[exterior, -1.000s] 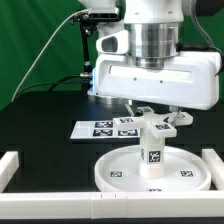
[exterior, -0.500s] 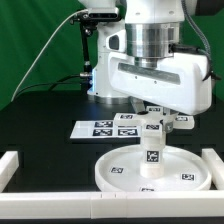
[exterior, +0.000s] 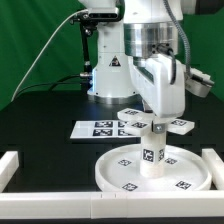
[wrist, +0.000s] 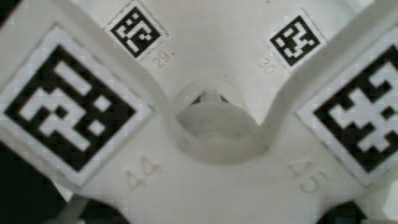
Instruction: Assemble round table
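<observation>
**Round table, base being fitted to leg**

Black table, green backdrop behind. Item one: round disc, lying flat near the front, rim up. Item two: cylindrical leg, standing upright at the disc's centre. Item three: cross-shaped base, sitting on top of the leg, arms spread; my wrist view looks straight down on its hub. Item four: pincer, clasped partway around the base.

Step, as I judge it: screwing the base onto the leg. Next move calls for releasing the base with the axis kept plumb.

Nearby: marker board behind the disc, white border rail at the edges. Neither obstructs.
</observation>
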Robot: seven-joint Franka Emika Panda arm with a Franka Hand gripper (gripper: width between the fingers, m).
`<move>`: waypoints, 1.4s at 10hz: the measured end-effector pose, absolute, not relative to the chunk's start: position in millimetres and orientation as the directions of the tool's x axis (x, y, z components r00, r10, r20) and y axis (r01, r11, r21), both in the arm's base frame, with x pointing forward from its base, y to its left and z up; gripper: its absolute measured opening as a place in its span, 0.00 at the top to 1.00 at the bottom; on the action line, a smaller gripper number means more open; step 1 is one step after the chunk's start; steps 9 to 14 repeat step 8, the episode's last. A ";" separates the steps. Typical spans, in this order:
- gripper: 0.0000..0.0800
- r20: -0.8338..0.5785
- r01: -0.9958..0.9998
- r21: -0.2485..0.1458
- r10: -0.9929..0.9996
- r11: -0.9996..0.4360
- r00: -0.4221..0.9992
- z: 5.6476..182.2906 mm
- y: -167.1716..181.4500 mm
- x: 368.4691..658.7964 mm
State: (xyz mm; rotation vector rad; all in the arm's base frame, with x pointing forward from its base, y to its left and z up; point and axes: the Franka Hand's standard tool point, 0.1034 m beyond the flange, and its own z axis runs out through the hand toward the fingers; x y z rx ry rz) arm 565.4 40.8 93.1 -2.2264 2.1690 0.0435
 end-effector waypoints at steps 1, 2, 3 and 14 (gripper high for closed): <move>0.44 -0.043 -1.000 -0.003 -0.999 -0.007 0.007 93.1 40.4 565.5; 0.44 -0.043 -1.000 -0.002 -0.999 -0.006 0.006 92.4 40.7 565.2; 0.24 -0.043 -1.000 -0.001 -0.999 -0.010 0.010 91.7 40.7 565.1; 0.19 -0.076 -0.999 -0.027 -0.996 -0.038 0.040 114.7 43.4 568.6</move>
